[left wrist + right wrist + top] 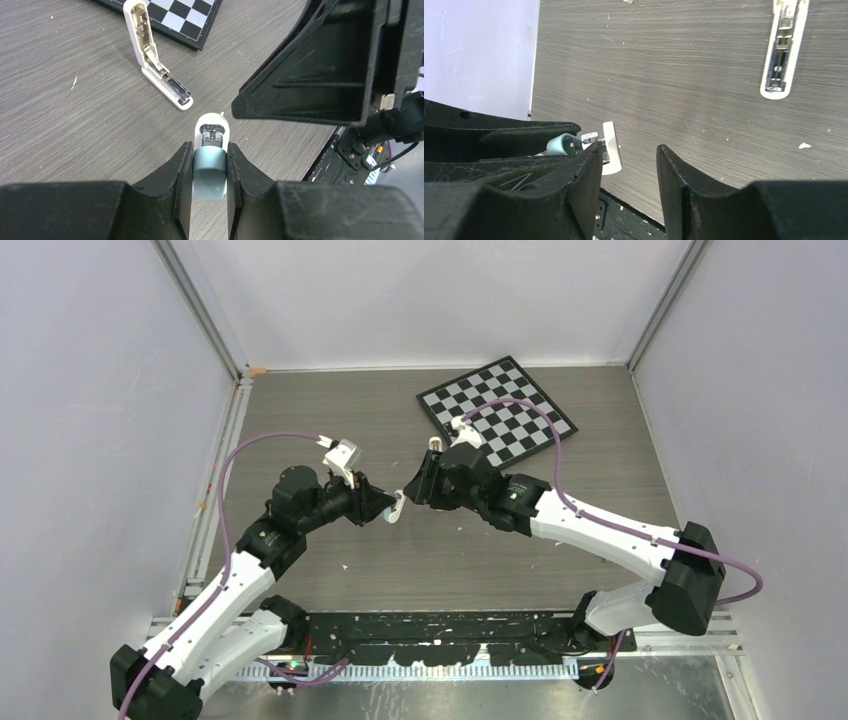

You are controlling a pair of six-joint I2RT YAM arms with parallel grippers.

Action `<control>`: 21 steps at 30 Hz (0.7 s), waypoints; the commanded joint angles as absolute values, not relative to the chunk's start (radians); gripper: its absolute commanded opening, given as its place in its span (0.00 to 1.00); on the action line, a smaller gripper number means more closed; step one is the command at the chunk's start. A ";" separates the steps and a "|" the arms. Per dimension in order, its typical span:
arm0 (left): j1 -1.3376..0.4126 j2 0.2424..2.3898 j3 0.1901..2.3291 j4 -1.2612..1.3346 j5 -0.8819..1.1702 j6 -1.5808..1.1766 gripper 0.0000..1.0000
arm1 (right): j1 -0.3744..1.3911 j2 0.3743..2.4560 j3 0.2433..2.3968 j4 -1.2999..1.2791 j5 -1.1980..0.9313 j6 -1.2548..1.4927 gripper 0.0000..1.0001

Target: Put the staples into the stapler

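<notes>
Seemingly little is done — the left claw (210,148) pinches the slim white-and-teal plastic stapler (209,169) mid-table, the right claw (629,148) at its three o'clock gapes round its tip — no silvery staple block shows, so loading remains.

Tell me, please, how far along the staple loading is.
Done: the stapler is clamped in the left gripper. In hand: the right gripper stands open at the stapler's tip, with the white end visible between its fingers. Left: neither gripper shows staples, so fetching and inserting them probably remain.
</notes>
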State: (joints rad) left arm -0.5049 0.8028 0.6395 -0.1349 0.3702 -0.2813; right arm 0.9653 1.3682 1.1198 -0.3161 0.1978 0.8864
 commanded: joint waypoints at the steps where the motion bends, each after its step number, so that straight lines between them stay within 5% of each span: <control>1: -0.509 0.794 0.652 -0.043 0.387 -0.293 0.00 | 0.958 1.384 1.138 -0.241 0.157 0.923 0.48; 12: -0.509 0.800 0.647 -0.040 0.380 -0.295 0.00 | 0.948 1.439 1.152 -0.213 0.103 0.937 0.48; 21: -0.509 0.762 0.645 -0.051 0.336 -0.307 0.00 | 0.924 1.456 1.097 -0.204 0.133 0.968 0.36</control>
State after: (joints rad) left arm -0.5049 0.7990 0.6369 -0.1154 0.3584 -0.2913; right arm 0.9386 1.4574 1.1179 -0.2344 0.1207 0.9413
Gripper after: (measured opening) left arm 0.251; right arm 0.380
